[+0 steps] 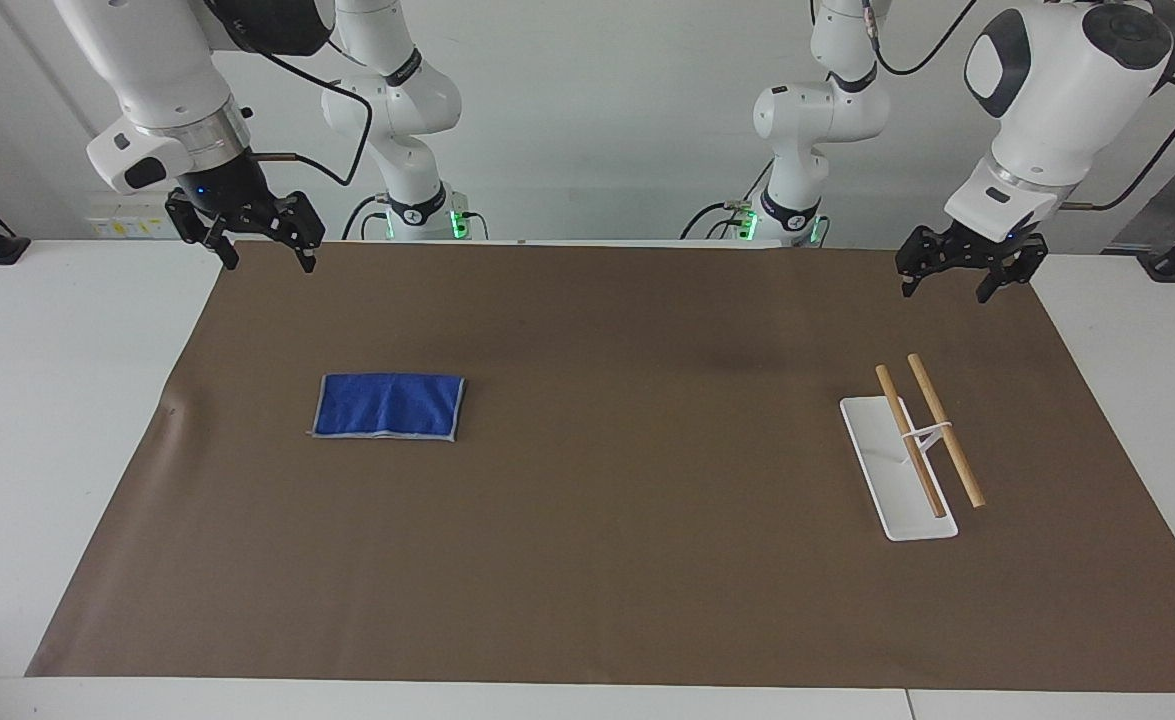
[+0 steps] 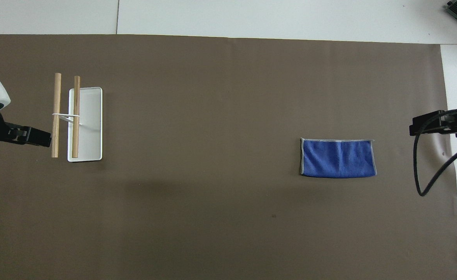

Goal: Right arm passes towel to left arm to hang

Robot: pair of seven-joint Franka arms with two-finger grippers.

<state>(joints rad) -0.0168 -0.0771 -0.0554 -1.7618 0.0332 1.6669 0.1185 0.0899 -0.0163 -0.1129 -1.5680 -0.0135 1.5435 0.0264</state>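
towel (image 1: pixel 388 406) flat on mat, well below right gripper (image 1: pixel 257 240) fingers, wide and empty. rack (image 1: pixel 912 450) under left gripper (image 1: pixel 967 270), also wide: staged for handover.

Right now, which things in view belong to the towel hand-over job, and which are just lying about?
Job:
- towel
- right pincer, open, raised
- left pincer, open, raised
- rack with two wooden bars, presumably for hanging

Lying about:
- brown mat

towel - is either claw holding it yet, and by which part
Nothing is held. The towel lies flat on the mat; the right claw and left claw hang open, both clear of it.
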